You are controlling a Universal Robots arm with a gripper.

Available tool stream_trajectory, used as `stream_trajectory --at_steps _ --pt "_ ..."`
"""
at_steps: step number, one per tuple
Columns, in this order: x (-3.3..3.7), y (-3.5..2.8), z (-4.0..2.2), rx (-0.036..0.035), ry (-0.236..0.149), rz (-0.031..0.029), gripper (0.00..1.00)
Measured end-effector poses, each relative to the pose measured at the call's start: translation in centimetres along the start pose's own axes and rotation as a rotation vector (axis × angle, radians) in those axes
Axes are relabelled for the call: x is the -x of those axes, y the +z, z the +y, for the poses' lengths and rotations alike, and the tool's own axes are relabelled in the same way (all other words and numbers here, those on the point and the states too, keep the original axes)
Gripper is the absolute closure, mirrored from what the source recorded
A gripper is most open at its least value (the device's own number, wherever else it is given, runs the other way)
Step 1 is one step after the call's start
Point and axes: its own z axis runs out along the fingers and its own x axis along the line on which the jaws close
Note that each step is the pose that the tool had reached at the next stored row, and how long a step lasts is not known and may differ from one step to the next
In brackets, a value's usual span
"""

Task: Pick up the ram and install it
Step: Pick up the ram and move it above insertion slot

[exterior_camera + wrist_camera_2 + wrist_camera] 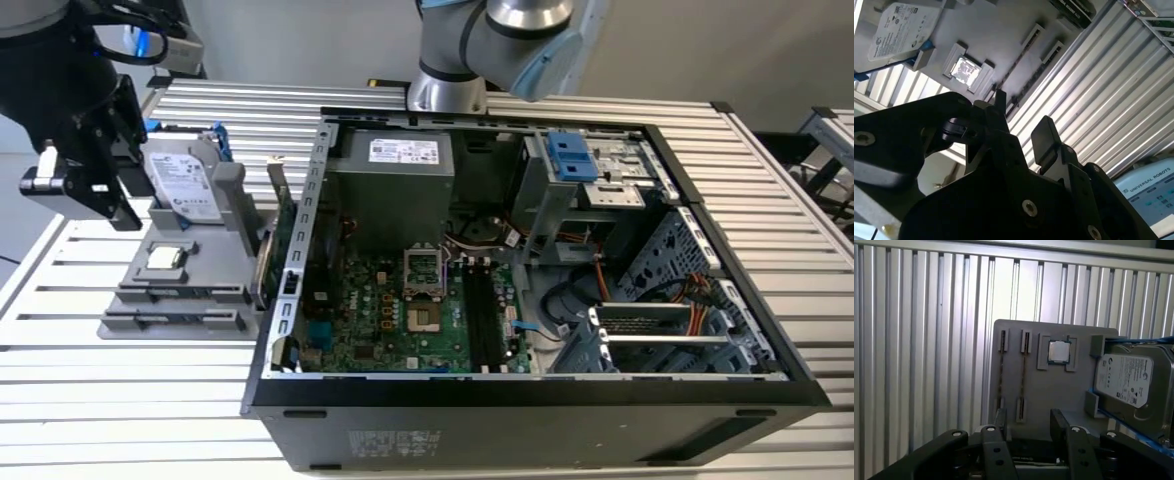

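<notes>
My gripper (123, 205) hangs open at the exterior view's left, above the grey parts holder (200, 265), with nothing between its fingers. Both wrist views show the gripper (1029, 424) (1021, 125) over that holder (1054, 385) (999, 30). The ram (272, 238) looks like the thin sticks standing on edge in the holder's two narrow slots. The ram appears in the second wrist view. The holder's two narrow slots (1012, 367) lie just ahead of the fingertips. The motherboard's long black memory slots (481, 320) are inside the open case.
A silver hard drive (180, 180) (1129, 380) in a blue frame and a small square processor chip (164, 257) (1058, 351) sit on the holder. The open case (534, 400) stands on a ribbed metal table (120, 400). The arm's base (447, 90) rises behind the case.
</notes>
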Motion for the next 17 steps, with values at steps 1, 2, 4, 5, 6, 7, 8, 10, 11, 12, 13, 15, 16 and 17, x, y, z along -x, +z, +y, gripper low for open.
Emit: stream_trajectory --at_steps 1,2,4,5,6,7,8,10,11,12,13,15,16,17 --pt "-0.04 0.18 0.00 -0.0002 0.003 -0.0001 0.00" --pt "-0.07 0.35 0.01 -0.0003 0.006 0.0001 0.00" --pt "-0.14 0.71 0.00 -0.0006 0.013 0.0003 0.00" --pt "-0.18 0.90 0.00 -0.0009 0.017 0.0004 0.00" --pt "-0.21 1.07 0.00 -0.0009 0.019 0.0003 0.00" --pt "-0.23 1.28 0.01 -0.0010 0.019 0.0004 0.00" --pt "-0.26 1.46 0.00 -0.0011 0.019 0.0003 0.00" --pt "-0.32 1.81 -0.01 -0.0010 0.019 0.0004 0.00" --pt "-0.39 2.00 -0.01 -0.0010 0.018 0.0004 0.00" --pt "-0.47 2.17 -0.01 -0.0010 0.018 0.0003 0.00" --pt "-0.57 2.34 0.00 -0.0010 0.019 0.0003 0.00" --pt "-0.71 2.70 0.01 -0.0010 0.019 0.0003 0.00" --pt "-0.75 2.89 0.04 -0.0010 0.019 0.0004 0.00" --pt "-0.79 3.06 0.08 -0.0011 0.019 0.0006 0.00"
